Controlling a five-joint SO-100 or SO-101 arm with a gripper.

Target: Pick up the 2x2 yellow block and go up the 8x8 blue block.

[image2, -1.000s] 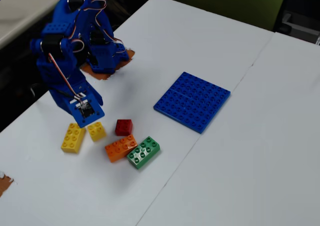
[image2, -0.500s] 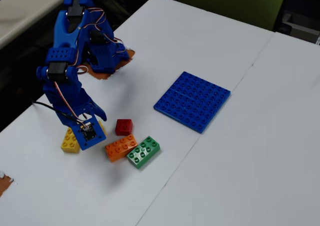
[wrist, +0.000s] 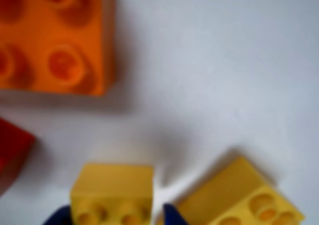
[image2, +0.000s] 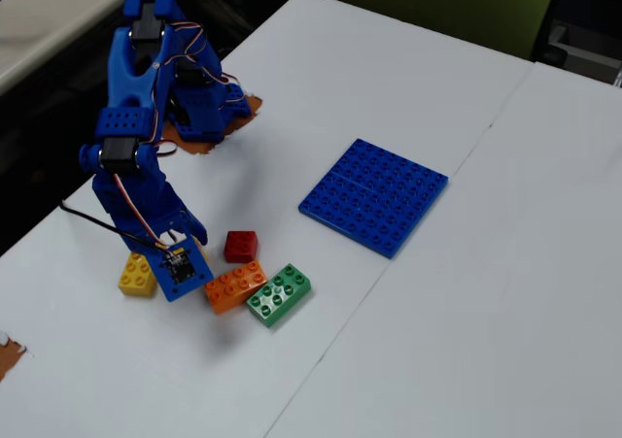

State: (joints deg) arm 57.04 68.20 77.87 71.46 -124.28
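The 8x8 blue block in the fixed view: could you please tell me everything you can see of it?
The 8x8 blue block is a large, flat, square baseplate of glossy blue plastic, covered in rows of round studs. A faint seam runs across it. It lies flat on the white table, turned diagonally to the table's edges, right of the arm and well apart from the bricks. Nothing rests on it or touches it. The wrist view does not show it.

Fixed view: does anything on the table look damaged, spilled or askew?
Nothing stands out. The yellow plastic brick, red brick, orange brick and green brick sit studs-up, loosely clustered; the flat blue studded baseplate lies apart.
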